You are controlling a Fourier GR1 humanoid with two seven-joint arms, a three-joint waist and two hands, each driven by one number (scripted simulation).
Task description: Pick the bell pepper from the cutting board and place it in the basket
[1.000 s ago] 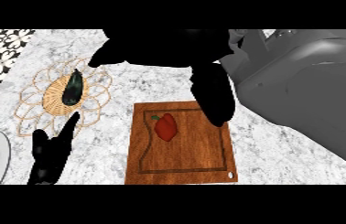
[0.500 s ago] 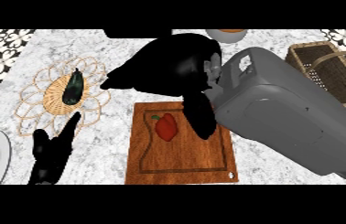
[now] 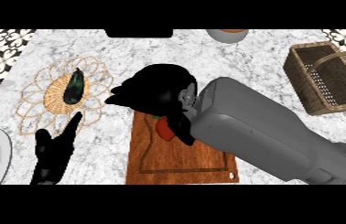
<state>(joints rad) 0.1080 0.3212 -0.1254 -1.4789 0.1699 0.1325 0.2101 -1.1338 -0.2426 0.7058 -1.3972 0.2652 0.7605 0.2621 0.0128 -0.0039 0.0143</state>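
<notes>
My counter (image 3: 270, 58) looks like polished white marble with grey veins. The board (image 3: 182, 159) is reddish wood, smooth, with visible grain. My right forearm (image 3: 263, 136) is matt grey (plastic, by the look), my right hand (image 3: 159, 97) glossy black. The basket (image 3: 317, 79) is brown wicker, and the trivet (image 3: 61, 97) pale woven cane.

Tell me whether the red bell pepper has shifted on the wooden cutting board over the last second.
No. The red bell pepper sits near the wooden cutting board's upper left as before; the black right hand now covers its top.
</notes>
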